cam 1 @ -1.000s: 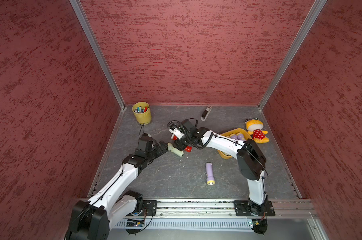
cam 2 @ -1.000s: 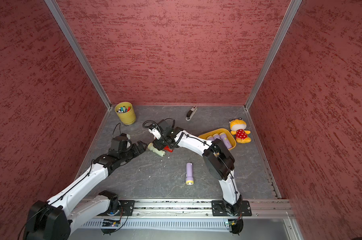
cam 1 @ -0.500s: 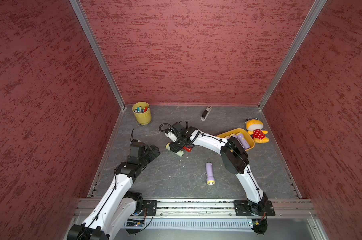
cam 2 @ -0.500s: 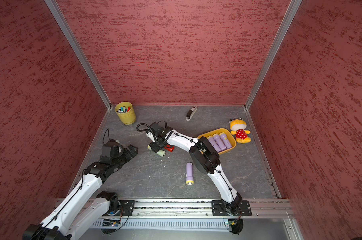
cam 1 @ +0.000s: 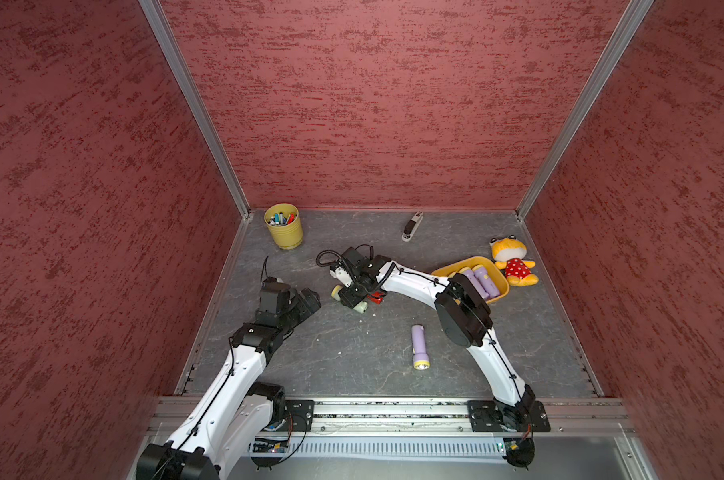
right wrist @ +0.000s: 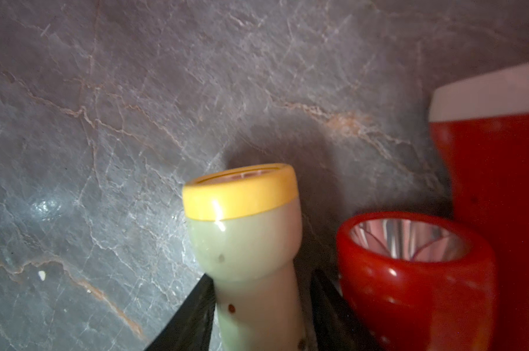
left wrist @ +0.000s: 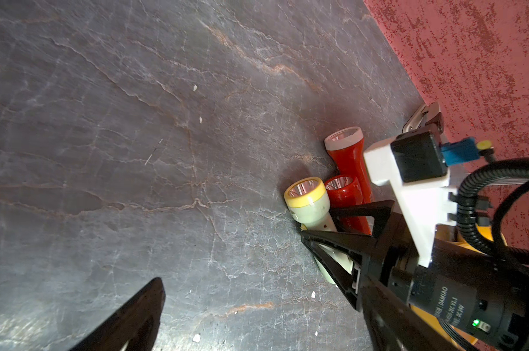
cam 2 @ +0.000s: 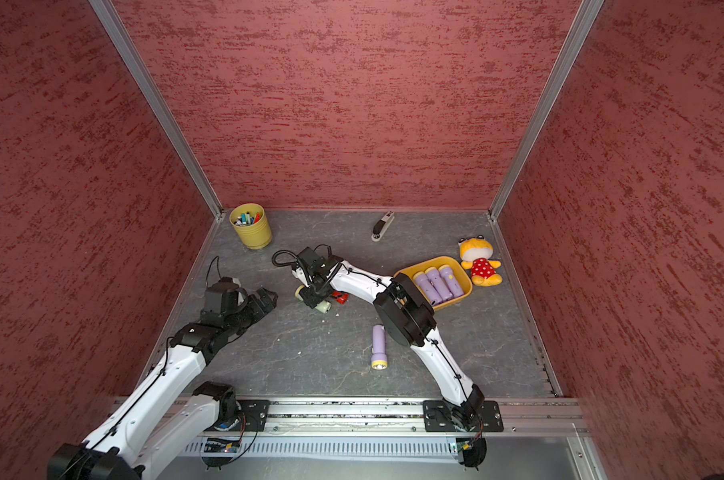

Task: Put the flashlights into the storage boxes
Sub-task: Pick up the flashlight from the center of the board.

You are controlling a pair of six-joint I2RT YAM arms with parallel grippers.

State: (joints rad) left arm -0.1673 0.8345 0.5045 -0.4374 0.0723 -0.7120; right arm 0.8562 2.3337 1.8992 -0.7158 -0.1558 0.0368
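One glossy pale-green flashlight [right wrist: 245, 243] straddled by right gripper [right wrist: 261, 282], narrow, grip unclear; left gripper [cam 1: 310, 300] wide, empty.

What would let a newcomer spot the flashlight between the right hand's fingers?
From the orange-yellow tray beside the plush toy, follow the right arm out to the right hand at mid-floor. The pale green flashlight sits between its fingers. Unlike the two red flashlights alongside, it is pale green with a yellow ring round its head.
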